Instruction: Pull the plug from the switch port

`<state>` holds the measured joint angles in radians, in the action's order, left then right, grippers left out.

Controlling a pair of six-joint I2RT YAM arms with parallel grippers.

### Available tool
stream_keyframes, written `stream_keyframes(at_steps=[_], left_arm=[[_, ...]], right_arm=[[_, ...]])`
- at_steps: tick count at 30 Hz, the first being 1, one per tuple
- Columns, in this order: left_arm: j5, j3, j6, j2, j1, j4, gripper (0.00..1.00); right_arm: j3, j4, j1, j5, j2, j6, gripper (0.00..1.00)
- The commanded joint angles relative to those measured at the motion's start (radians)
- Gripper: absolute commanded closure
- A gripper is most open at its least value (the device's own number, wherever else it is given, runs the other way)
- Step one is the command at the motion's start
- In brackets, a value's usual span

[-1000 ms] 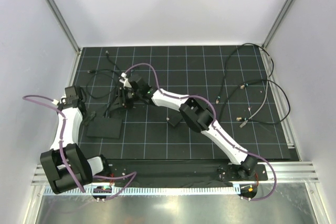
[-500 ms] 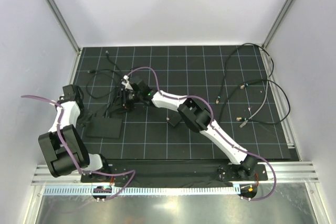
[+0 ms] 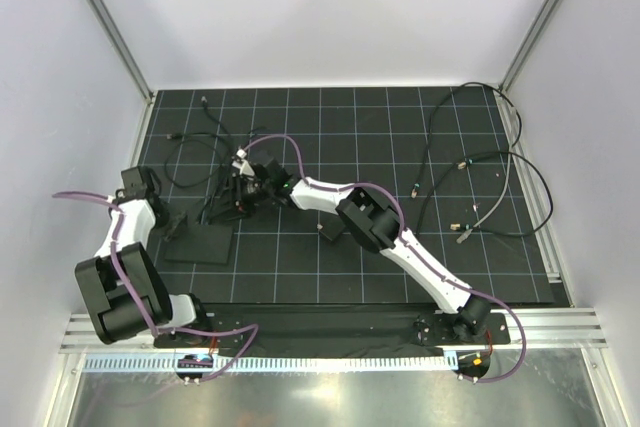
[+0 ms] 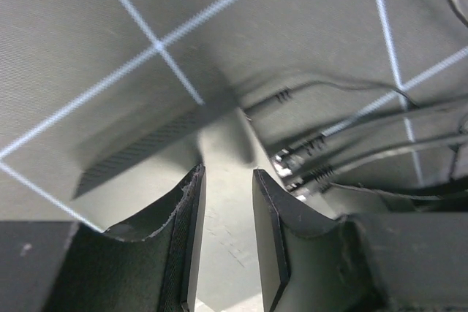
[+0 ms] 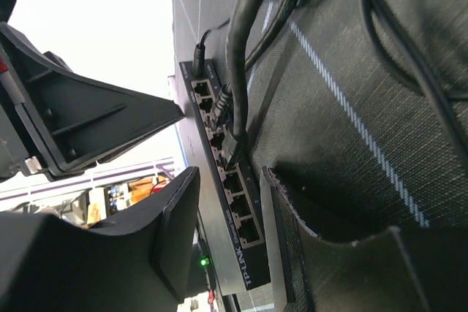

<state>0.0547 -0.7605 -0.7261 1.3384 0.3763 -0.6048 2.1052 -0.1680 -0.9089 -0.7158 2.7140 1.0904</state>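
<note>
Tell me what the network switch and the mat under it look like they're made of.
Switch: matte black casing, smooth with a printed white label; painted metal or plastic, the look leaves it open. Mat: dark woven fabric or textured rubber, since a fine weave pattern shows, with white grid lines printed on it.

The right gripper (image 5: 229,180) is holding its jaws apart, with the port face of the switch (image 5: 240,250) showing in the gap. A plug (image 5: 232,145) on a thick black cable (image 5: 245,27) is sitting in the switch port (image 5: 224,156) just beyond the fingertips. Empty ports are lining up toward the TP-LINK label (image 5: 245,279), a green light (image 5: 203,261) is glowing beside it, and white grid lines are crossing the table (image 5: 351,71).
</note>
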Motion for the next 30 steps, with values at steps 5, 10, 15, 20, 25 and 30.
stream_keyframes(at_steps=[5, 10, 15, 20, 25, 30], left_arm=[[-0.131, 0.090, -0.048, -0.083, 0.006, 0.011, 0.65], [-0.125, 0.152, -0.068, -0.151, 0.004, -0.001, 0.66], [0.048, 0.044, -0.001, -0.209, 0.004, -0.061, 0.62], [0.131, -0.100, 0.079, -0.124, 0.018, -0.090, 0.58], [0.034, -0.129, 0.108, 0.014, 0.049, -0.047, 0.57], [0.005, -0.065, 0.172, 0.033, 0.068, 0.057, 0.47]], right_arm=[[-0.086, -0.025, -0.007, -0.028, -0.074, 0.002, 0.53], [-0.122, -0.051, -0.005, -0.028, -0.092, 0.016, 0.53], [-0.093, -0.054, -0.005, -0.036, -0.059, 0.034, 0.53], [-0.094, -0.041, 0.002, -0.022, -0.074, -0.007, 0.53], [-0.142, -0.088, 0.010, -0.048, -0.114, -0.020, 0.48], [-0.221, -0.108, 0.016, -0.108, -0.158, -0.064, 0.44]])
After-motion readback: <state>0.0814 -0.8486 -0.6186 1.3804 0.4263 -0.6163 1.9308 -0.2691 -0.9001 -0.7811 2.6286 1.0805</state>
